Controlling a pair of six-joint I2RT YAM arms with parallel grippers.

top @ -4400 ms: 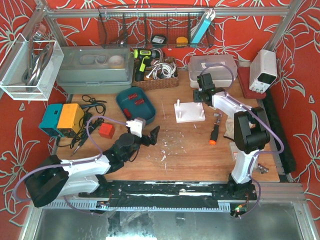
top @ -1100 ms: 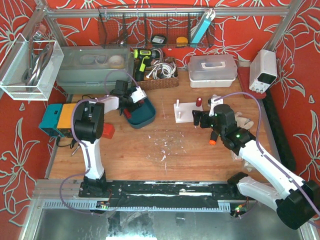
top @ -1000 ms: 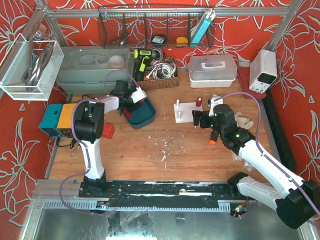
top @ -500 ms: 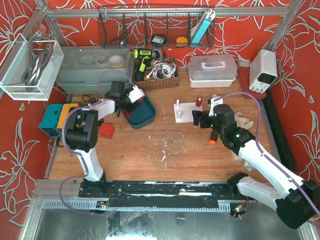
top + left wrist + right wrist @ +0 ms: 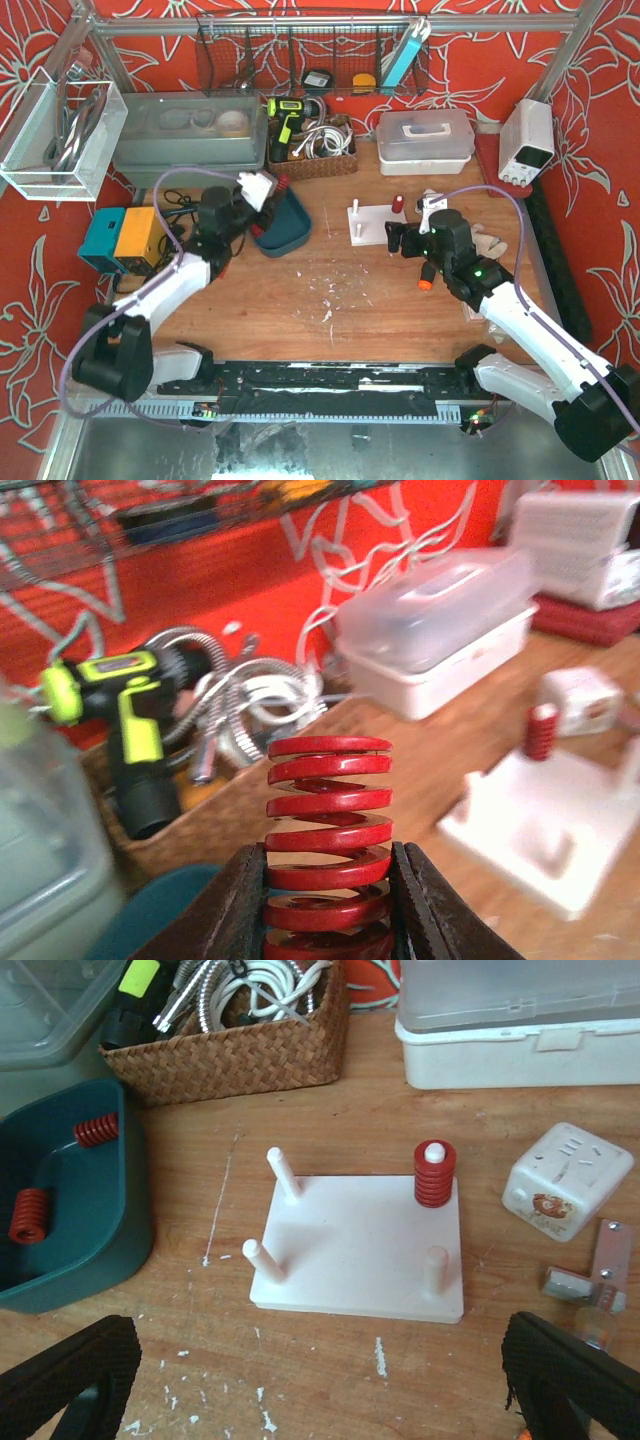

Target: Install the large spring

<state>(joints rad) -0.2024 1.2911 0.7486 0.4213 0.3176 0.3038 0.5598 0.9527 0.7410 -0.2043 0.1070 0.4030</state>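
A large red spring (image 5: pixel 328 825) stands upright between the fingers of my left gripper (image 5: pixel 328 880), which is shut on its lower coils. From above, that gripper (image 5: pixel 272 188) hovers over the far edge of the teal tray (image 5: pixel 290 232). The white peg base (image 5: pixel 355 1245) lies on the table with a small red spring (image 5: pixel 434 1173) on its far right peg; the other three pegs are bare. My right gripper (image 5: pixel 320 1390) hangs open just in front of the base, holding nothing. Two more red springs (image 5: pixel 28 1215) lie in the teal tray (image 5: pixel 110 1240).
A wicker basket (image 5: pixel 240 1055) with cables and a drill sits behind the base, beside a white lidded box (image 5: pixel 515 1035). A white cube (image 5: pixel 565 1180) and small metal parts lie to the base's right. An orange-handled screwdriver (image 5: pixel 426 272) lies under the right arm.
My left gripper has come up out of the teal tray with the large spring, and the left arm has swung to a lower, more stretched pose. The right arm has stayed still.
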